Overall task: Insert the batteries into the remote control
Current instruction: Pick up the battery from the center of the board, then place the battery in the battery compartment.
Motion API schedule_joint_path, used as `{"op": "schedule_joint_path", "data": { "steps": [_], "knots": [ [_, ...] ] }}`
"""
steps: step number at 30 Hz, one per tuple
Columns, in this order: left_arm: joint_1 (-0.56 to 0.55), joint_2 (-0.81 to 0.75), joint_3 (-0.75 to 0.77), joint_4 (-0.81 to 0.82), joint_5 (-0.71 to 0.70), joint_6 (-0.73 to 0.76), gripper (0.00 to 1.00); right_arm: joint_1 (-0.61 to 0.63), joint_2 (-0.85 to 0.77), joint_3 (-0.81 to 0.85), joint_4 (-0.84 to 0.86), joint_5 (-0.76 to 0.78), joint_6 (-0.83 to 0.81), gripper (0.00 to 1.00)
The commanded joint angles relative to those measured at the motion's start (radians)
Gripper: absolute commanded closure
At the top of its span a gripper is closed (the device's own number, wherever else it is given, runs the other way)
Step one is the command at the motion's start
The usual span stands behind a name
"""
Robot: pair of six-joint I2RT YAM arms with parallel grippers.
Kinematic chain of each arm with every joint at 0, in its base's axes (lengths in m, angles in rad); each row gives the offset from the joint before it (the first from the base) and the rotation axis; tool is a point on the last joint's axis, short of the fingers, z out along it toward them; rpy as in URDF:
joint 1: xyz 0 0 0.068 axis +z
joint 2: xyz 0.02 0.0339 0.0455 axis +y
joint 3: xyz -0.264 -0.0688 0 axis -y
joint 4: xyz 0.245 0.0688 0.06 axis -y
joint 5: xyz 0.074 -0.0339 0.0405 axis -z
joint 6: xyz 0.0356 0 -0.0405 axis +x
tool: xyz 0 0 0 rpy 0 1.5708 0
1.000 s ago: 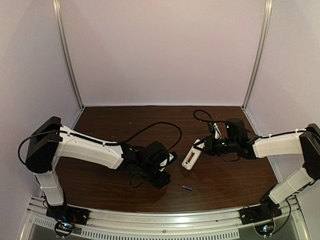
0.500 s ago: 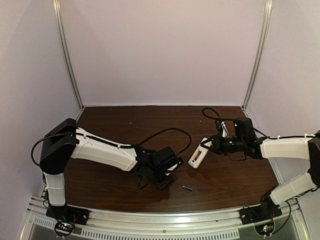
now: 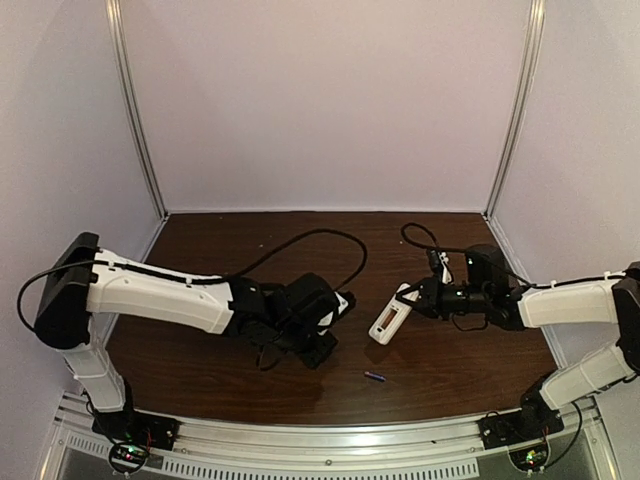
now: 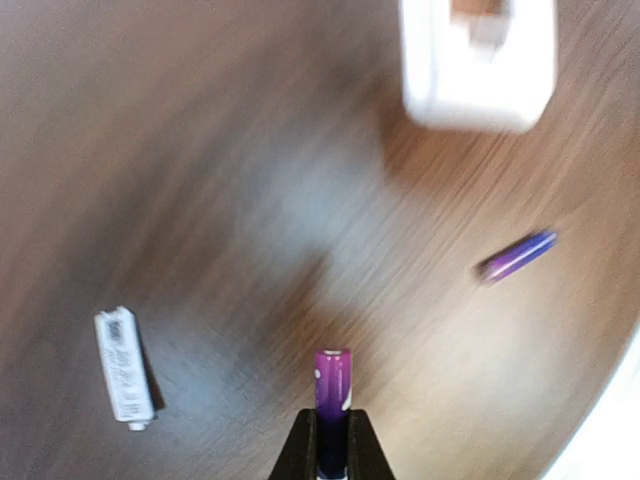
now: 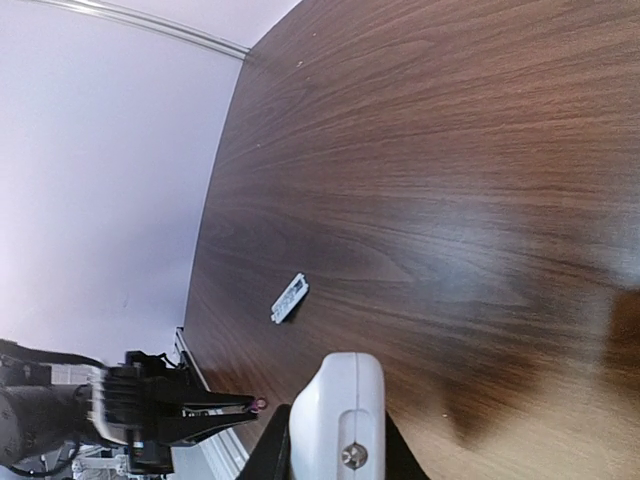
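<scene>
While the left gripper (image 4: 331, 445) was pinched shut on one battery (image 4: 332, 385), the right gripper (image 3: 413, 297) had the remote control (image 3: 388, 318) clamped by one end, reddish compartment facing up.

Looked like the insert step to me. The first battery stuck out of the fingers at bottom centre of the left wrist view, and the remote was a blur at the top edge of that frame, well apart from it. The second battery (image 3: 374, 377) lay loose on the table (image 3: 250, 240), low in the overhead view near the front rail. The white cover piece (image 4: 124, 365) sat lower left in the wrist shot. Next move, I reckon, needed the battery lined up lengthwise with the slot, polarity right, then pressed in against a steady remote.
</scene>
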Motion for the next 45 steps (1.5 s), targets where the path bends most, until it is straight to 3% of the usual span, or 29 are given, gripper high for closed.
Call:
{"op": "schedule_joint_path", "data": {
  "steps": [1, 20, 33, 45],
  "knots": [
    [0.000, -0.129, 0.014, 0.122, 0.009, -0.044, 1.00, 0.068, -0.009, -0.015, 0.116, 0.012, 0.088, 1.00],
    [0.000, -0.078, 0.088, 0.137, 0.112, -0.077, 1.00, 0.220, 0.048, -0.044, 0.264, 0.128, 0.251, 1.00],
    [0.000, 0.000, 0.136, 0.100, 0.145, -0.077, 1.00, 0.245, 0.100, -0.032, 0.309, 0.130, 0.269, 1.00],
    [0.009, 0.055, 0.183, 0.026, 0.094, -0.111, 1.00, 0.254, 0.108, -0.035, 0.326, 0.131, 0.281, 1.00]
  ]
}}
